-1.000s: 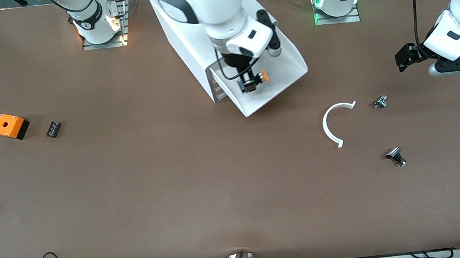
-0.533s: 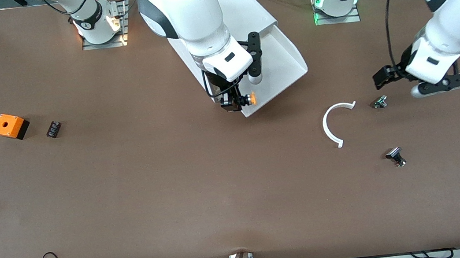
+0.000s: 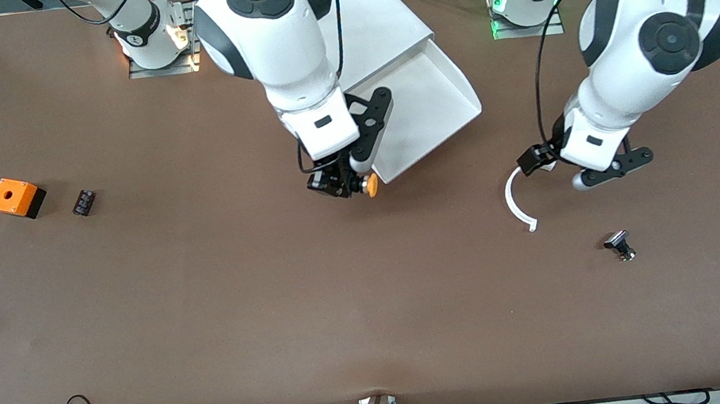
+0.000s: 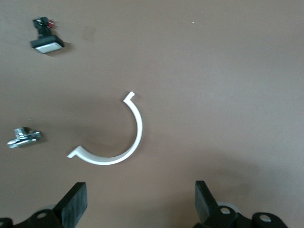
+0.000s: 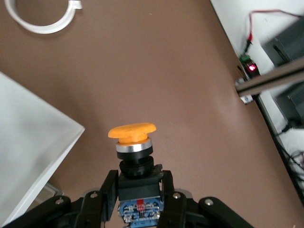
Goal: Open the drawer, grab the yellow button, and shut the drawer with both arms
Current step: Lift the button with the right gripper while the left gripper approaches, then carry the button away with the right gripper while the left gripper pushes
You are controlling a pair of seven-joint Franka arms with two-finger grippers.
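Near the middle of the front view, the right gripper (image 3: 342, 185) clamps one orange-capped button (image 3: 370, 185) over bare table just past the corner of the one pulled-out drawer (image 3: 437, 98). At centre right, the left gripper (image 3: 539, 163), fingers spread and holding nothing, hangs over one white C-shaped ring (image 3: 513, 204). One orange box (image 3: 16, 197) and one black terminal block (image 3: 84, 202) lie at the frame's left, with one silver-capped switch (image 3: 618, 244) at lower right.
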